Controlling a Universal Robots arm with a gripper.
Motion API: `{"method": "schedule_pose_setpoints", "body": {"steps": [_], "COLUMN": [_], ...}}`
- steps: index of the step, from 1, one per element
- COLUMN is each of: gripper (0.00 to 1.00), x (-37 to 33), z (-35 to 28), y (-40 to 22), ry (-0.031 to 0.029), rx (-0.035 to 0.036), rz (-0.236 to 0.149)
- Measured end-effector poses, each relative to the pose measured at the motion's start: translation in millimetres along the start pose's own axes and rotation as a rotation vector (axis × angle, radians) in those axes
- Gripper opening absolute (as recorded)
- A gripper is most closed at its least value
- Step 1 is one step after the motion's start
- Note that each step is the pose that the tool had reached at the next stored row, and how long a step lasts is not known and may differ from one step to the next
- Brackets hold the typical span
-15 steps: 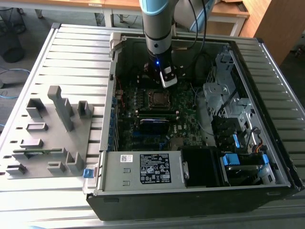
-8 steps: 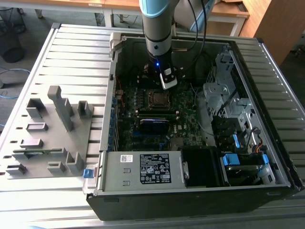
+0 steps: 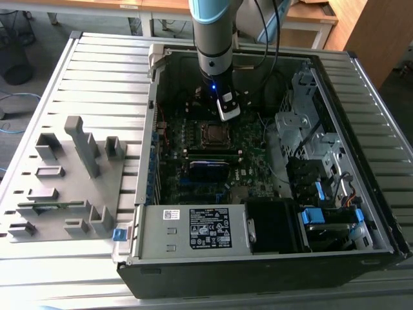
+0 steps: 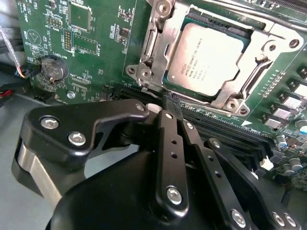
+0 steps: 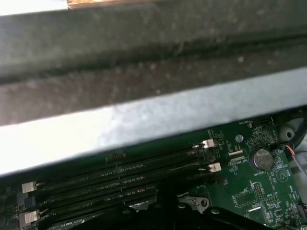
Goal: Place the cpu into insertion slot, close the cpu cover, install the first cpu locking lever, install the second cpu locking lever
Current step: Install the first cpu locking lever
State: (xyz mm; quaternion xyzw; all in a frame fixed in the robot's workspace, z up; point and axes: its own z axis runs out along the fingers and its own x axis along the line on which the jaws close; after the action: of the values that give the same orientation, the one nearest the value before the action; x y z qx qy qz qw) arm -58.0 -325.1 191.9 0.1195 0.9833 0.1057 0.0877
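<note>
The cpu [image 4: 207, 57], a square chip with a silver-grey top, lies in the insertion slot [image 3: 215, 133] on the green motherboard [image 4: 96, 57]. The cpu cover [image 4: 230, 101], a silver frame, lies flat around the chip's edges. My gripper [image 4: 170, 103] has its black fingers [image 4: 172, 143] pressed together, with nothing visible between them. Their tips sit at the socket's edge, beside a metal latch piece [image 4: 144, 74] at its corner. In the exterior view the gripper [image 3: 227, 115] hangs inside the open computer case, just above the socket.
The case walls [image 3: 150, 129] surround the board. Long black memory slots [image 5: 120, 172] run beside the socket, and a coin battery [image 4: 52, 68] sits nearby. A drive cage [image 3: 303, 129] and power supply [image 3: 193, 229] fill the case's other sides. A grey fixture [image 3: 71, 174] stands outside on the exterior view's left.
</note>
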Motion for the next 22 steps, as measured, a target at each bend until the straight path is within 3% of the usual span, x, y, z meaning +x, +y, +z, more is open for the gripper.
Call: {"method": "schedule_pose_setpoints", "body": {"steps": [7, 16, 22], "gripper": [0.1, 0.1, 0.1], "x": [-1.5, -0.3, 0.2], "z": [-9.4, -8.7, -8.5], "y": [2.4, 6.6, 8.0], "ry": [0.0001, -0.0005, -0.0065], "rx": [0.0, -0.0005, -0.0038], "rz": [0.0, 0.0, -0.001]}}
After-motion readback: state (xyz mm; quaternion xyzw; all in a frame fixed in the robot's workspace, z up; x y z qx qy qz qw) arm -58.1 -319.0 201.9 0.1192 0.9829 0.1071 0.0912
